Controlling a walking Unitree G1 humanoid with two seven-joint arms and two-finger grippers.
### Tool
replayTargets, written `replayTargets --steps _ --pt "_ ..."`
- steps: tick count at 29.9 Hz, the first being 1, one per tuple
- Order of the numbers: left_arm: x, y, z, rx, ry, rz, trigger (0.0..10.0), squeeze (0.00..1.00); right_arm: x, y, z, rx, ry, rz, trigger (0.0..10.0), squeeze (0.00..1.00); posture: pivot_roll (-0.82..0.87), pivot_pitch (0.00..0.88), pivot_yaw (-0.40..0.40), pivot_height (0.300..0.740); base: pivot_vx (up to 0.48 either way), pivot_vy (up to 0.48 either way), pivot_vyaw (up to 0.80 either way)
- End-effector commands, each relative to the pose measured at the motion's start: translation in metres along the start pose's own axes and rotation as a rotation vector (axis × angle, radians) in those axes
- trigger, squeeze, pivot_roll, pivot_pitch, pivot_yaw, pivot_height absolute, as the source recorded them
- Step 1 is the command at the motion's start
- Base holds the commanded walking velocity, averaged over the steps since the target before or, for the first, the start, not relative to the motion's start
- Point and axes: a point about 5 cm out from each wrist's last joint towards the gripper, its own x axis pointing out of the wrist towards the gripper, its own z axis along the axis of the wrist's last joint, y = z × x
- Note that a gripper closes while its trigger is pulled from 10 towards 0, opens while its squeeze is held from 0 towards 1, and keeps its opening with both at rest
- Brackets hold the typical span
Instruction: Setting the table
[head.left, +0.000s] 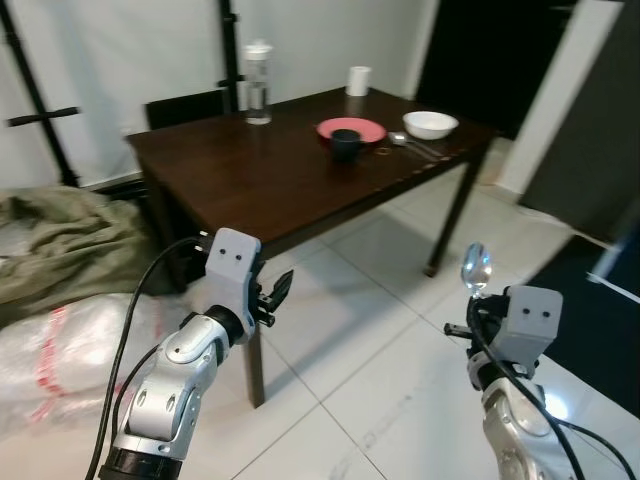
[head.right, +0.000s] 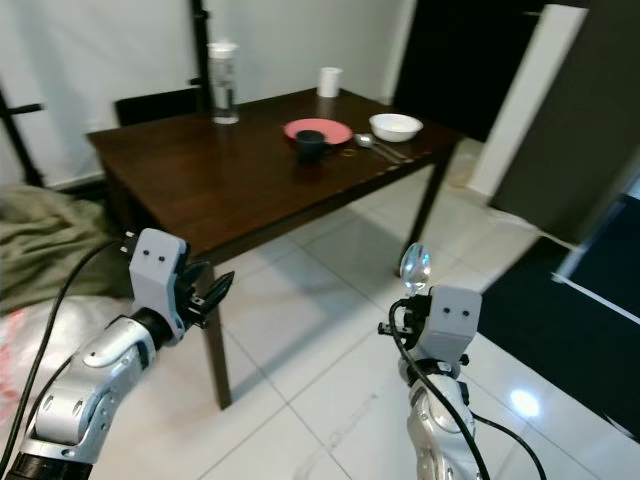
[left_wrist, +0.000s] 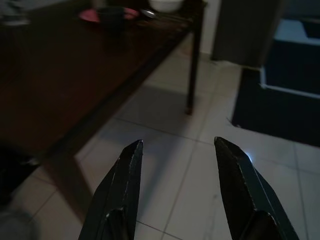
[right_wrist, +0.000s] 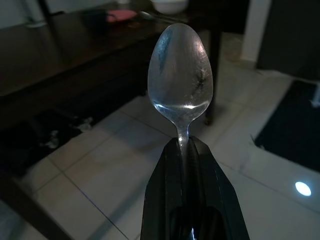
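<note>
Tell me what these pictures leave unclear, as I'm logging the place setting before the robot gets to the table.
- Cutlery beside the white bowl: too small in the left eye view to tell what the pieces are.
- Dark cup: its contents are out of sight, and it covers part of the pink plate.
- Spoon: its handle is hidden between the right gripper fingers.
- Tabletop in both wrist views: too dark and blurred.

The spoon (right_wrist: 180, 80) handle is hidden between the right gripper (right_wrist: 186, 145) fingers. Cutlery (head.left: 418, 146) beside the white bowl (head.left: 430, 124), upper right, is too small to sort.
</note>
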Motion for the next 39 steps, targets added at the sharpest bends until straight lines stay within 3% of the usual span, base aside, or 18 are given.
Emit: replayTargets --steps 1,24,29,39 --pt "-0.0002 -0.0042 -0.0033 -0.013 0.007 -0.023 10.0 0.00 -0.0017 -0.0047 -0.0023 -0.006 0.009 -0.014 10.0 0.00 0.05 0.058 0.070 0.740 0.000 0.000 -0.80" --pt "0.0003 -0.0066 -0.0012 -0.010 -0.013 -0.046 10.0 0.00 -0.0017 -0.0050 -0.0022 -0.004 0.008 -0.017 10.0 0.00 0.05 0.060 0.072 0.740 0.000 0.000 -0.80" --pt "0.0016 -0.0082 0.0006 -0.009 -0.031 -0.060 10.0 0.00 -0.0017 -0.0049 -0.0016 -0.002 0.002 -0.017 10.0 0.00 0.05 0.060 0.071 0.740 0.431 0.000 -0.79" --pt "0.0050 -0.0141 0.0035 -0.005 -0.042 -0.088 10.0 0.00 -0.0020 -0.0045 -0.0004 -0.008 -0.006 -0.015 10.0 0.00 0.05 0.062 0.072 0.740 0.480 0.000 0.00"
